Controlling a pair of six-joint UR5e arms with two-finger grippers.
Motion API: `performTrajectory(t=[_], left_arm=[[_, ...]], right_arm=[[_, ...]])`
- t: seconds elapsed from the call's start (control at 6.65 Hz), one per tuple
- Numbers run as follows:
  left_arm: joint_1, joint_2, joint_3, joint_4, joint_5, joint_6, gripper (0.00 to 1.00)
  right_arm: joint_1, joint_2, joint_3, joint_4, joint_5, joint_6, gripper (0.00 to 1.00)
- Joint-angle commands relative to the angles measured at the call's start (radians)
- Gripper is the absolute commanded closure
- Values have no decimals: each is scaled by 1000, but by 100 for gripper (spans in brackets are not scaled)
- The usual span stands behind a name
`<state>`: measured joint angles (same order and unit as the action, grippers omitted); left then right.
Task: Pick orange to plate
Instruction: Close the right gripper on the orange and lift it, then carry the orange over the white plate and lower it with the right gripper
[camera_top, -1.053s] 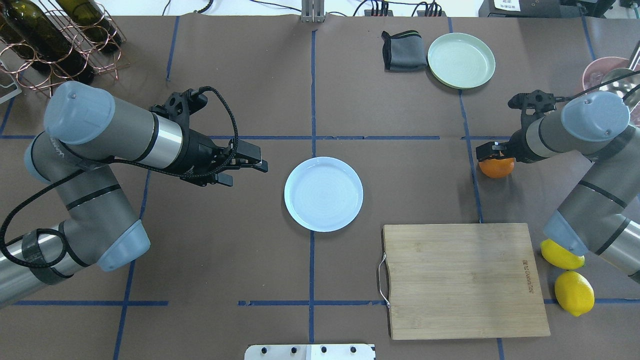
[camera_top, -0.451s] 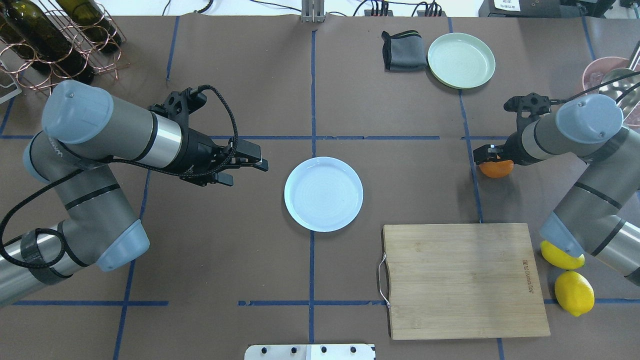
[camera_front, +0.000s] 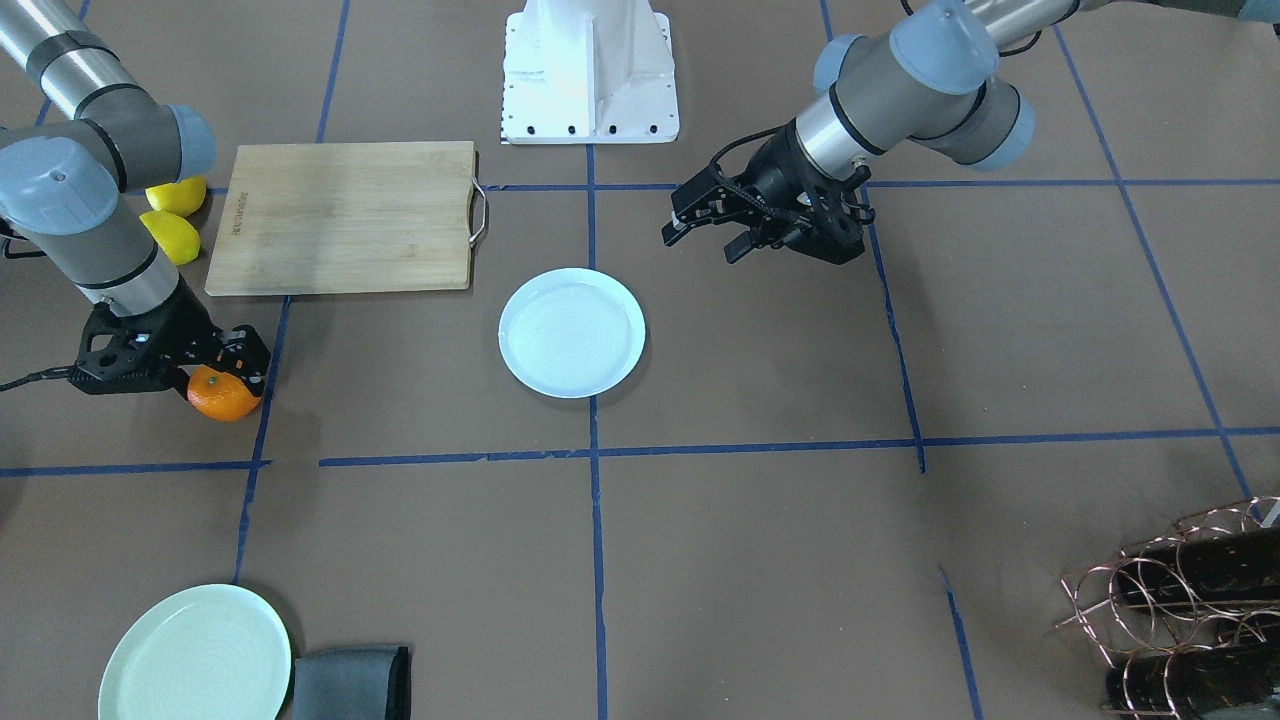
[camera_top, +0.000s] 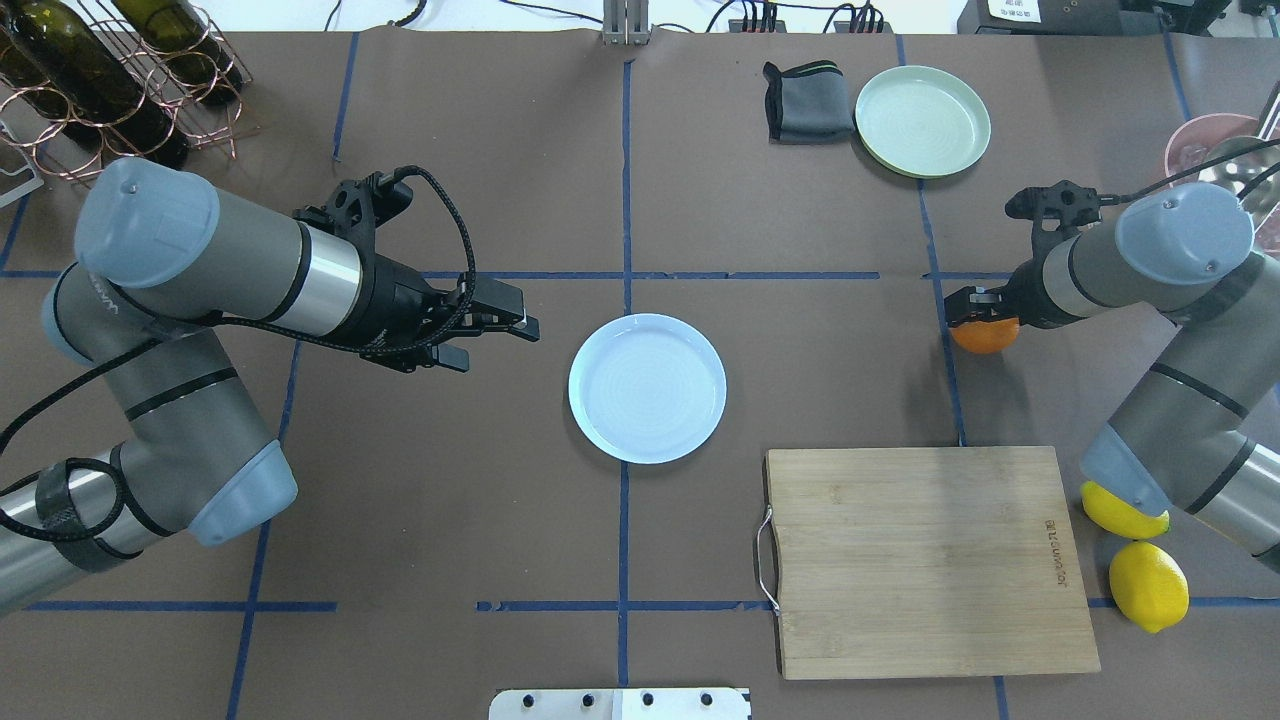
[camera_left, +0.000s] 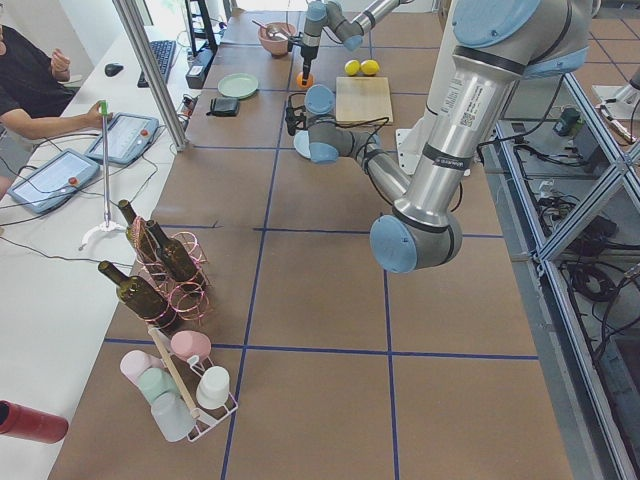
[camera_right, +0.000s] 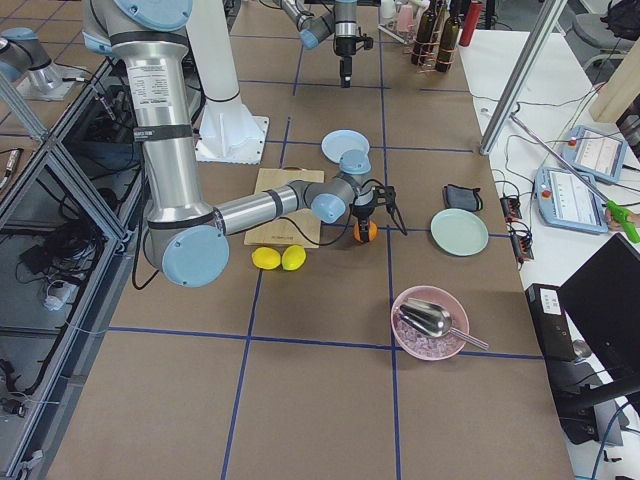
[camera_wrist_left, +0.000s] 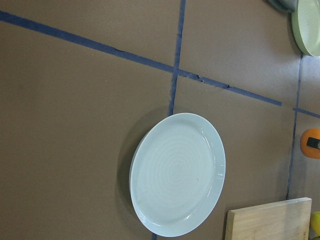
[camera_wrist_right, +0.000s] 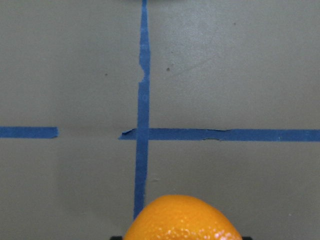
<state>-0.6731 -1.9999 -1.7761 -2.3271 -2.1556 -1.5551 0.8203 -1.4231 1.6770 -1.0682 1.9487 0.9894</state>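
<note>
Right gripper (camera_top: 978, 316) sits down over the top of the orange (camera_top: 985, 338), with a black finger on either side of the fruit. The fingers have closed on it and are gripping it. Its wrist camera shows the orange's pebbled top at the bottom edge of the frame, over crossing strips of blue tape (camera_wrist_right: 142, 100).

Seen from overhead, the orange is well to the right of the plate (camera_top: 647, 388), a little farther from the robot than the plate's centre, beside a blue tape line on the brown table (camera_top: 800, 330). The pale blue plate lies flat at the middle of the table with nothing on it.

Left gripper (camera_top: 498, 343) hangs just to the plate's left, pointing toward it. Its two fingers are spread apart with nothing between them. Its wrist camera looks down on the plate.

A wooden cutting board (camera_top: 925, 560) lies to the plate's right and nearer the robot, its metal handle turned toward the plate. Two lemons (camera_top: 1148, 585) lie beyond the board's far edge from the plate. A mint-green plate (camera_top: 922, 120) and a folded grey cloth (camera_top: 805, 102) lie side by side beyond the plate and to its right. A copper wine rack (camera_top: 100, 80) with dark bottles stands far off to the plate's left, at the table's far corner.
</note>
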Motion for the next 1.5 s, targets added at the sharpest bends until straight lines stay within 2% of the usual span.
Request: performTrajectory(t=[0.0, 0.15, 0.3, 0.45, 0.6, 0.75, 0.9, 1.35], left_arm=[[-6, 38, -85, 0, -13, 0, 0], [-43, 117, -176, 0, -18, 1, 0], [-128, 181, -234, -3, -115, 3, 0], [-273, 226, -238, -71, -251, 1, 0], [-372, 319, -217, -242, -348, 7, 0], [-381, 332, -147, -343, -363, 7, 0], [-379, 326, -117, -345, -365, 9, 0], [-376, 320, -108, -347, -348, 9, 0]], right_arm=[[-1, 6, 77, -34, 10, 5, 100], [-4, 51, 133, -79, 12, 81, 100], [-63, 166, 135, -142, 4, 242, 100], [-152, 270, 130, -194, -48, 378, 100], [-238, 361, 118, -241, -135, 464, 100], [-283, 422, 95, -263, -187, 532, 100], [-324, 452, 64, -262, -236, 560, 100], [-360, 499, -41, -250, -289, 560, 100]])
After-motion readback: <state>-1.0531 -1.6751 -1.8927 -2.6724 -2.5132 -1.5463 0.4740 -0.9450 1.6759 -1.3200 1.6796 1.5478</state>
